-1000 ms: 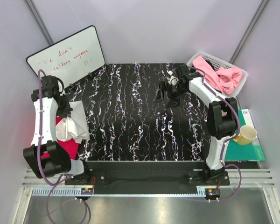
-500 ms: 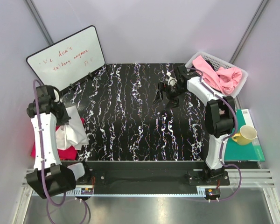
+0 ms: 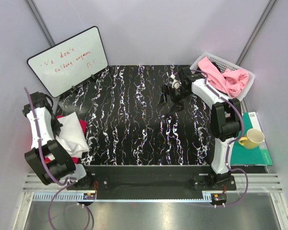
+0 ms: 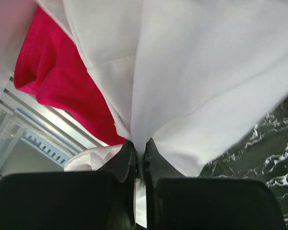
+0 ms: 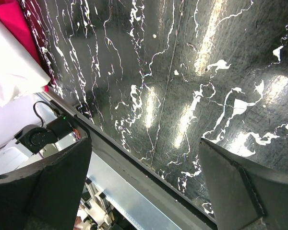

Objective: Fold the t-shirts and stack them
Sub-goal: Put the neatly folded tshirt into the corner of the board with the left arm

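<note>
The white t-shirt (image 3: pixel 73 135) sits bunched at the left edge of the table (image 3: pixel 129 120). It lies over a magenta-red t-shirt (image 3: pixel 81 125), of which only slivers show around it in the top view. The left wrist view shows the left hand (image 4: pixel 139 146) closed tight on a fold of the white t-shirt, with the cloth pinched between its dark fingers (image 4: pixel 124 160) and spreading upward across most of that picture. The magenta-red t-shirt (image 4: pixel 50 72) shows behind it on the left. From above, the left hand itself is hidden under its own arm and the cloth. I cannot tell whether the white t-shirt is lifted or resting.

The right hand (image 5: pixel 144 141) is spread wide and holds nothing. It hangs above the bare table toward the far right, and its fingers are cut off by the lower edge of the wrist picture. From above the right hand (image 3: pixel 172 99) is a dark shape that is hard to read.

Pink t-shirts (image 3: pixel 225 79) are heaped in the white basket (image 3: pixel 199 61) at the far right corner. They are crumpled, so their number is unclear. A yellow mug (image 3: pixel 252 138) stands on a teal mat (image 3: pixel 253 154) to the right of the table, and the right arm partly covers the mat.
</note>
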Robot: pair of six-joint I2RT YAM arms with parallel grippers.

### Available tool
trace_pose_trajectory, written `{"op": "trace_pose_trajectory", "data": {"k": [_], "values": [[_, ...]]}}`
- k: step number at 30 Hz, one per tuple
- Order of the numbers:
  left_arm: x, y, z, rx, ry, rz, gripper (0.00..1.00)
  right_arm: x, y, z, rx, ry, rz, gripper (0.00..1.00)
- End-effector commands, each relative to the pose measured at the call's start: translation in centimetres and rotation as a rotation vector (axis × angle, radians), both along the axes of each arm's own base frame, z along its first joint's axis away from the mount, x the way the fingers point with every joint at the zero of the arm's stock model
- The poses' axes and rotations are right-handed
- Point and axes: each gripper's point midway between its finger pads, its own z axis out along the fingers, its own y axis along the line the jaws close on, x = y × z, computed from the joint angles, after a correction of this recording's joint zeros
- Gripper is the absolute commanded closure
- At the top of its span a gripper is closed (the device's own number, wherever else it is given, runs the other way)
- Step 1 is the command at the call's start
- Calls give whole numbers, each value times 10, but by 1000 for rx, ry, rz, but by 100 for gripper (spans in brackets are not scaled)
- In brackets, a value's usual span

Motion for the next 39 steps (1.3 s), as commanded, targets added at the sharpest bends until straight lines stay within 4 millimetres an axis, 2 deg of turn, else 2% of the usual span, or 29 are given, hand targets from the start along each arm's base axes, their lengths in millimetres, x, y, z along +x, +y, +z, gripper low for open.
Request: {"op": "trace_pose_trajectory", "data": {"k": [1,3,9,13,14,16,17,19,20,21,23,24,26,27,28,29,30,31,33,34,35,36,37,39], "values": [[17,27,-8,-6,-39,79,100,-1,5,18,24,-38,27,0],[26,35,-9,-12,-35,84,99,-2,5,17,21,-34,28,0],[31,62,-3,62,-9,140,97,-3,4,17,13,-35,29,0],[40,71,1,68,-18,146,98,-5,3,15,5,-29,34,0],[40,72,1,72,-13,149,83,-6,3,15,3,-28,36,0],[39,75,2,84,-9,163,64,-5,2,16,-1,-32,36,0],[39,75,3,87,-14,167,29,-6,1,15,-4,-28,34,0],[42,72,10,86,-52,161,2,-7,1,14,-7,-23,32,0],[47,67,12,62,-90,138,1,-7,0,14,-7,-24,33,0],[50,63,23,66,-141,124,1,-8,0,13,-9,-22,34,0],[59,54,35,49,-245,95,1,-9,0,11,-11,-15,32,0],[60,47,55,71,-333,72,1,-9,-1,10,-13,-14,31,0],[67,33,70,70,-447,26,1,-9,-1,9,-15,-14,32,0],[64,23,90,98,-522,-3,1,-10,0,9,-13,-12,33,0],[70,14,98,93,-583,-39,1,-10,0,10,-12,-15,33,0],[66,1,104,86,-625,-70,1,-10,0,9,-14,-12,31,0],[67,-7,103,59,-636,-89,1,-10,0,8,-15,-9,31,0],[72,-24,100,-25,-664,-140,3,-10,1,7,-16,-7,34,0],[73,-51,79,-156,-682,-185,16,-10,1,7,-17,-4,33,0],[81,-74,79,-274,-745,-239,42,-11,3,5,-18,0,38,0],[74,-88,57,-357,-731,-226,56,-10,3,6,-17,-3,38,0],[74,-100,49,-430,-748,-231,66,-10,4,6,-17,-4,37,0],[74,-124,37,-579,-778,-244,87,-10,3,5,-19,-3,37,0],[72,-154,38,-776,-841,-293,100,-10,5,5,-19,-4,39,0]]}}
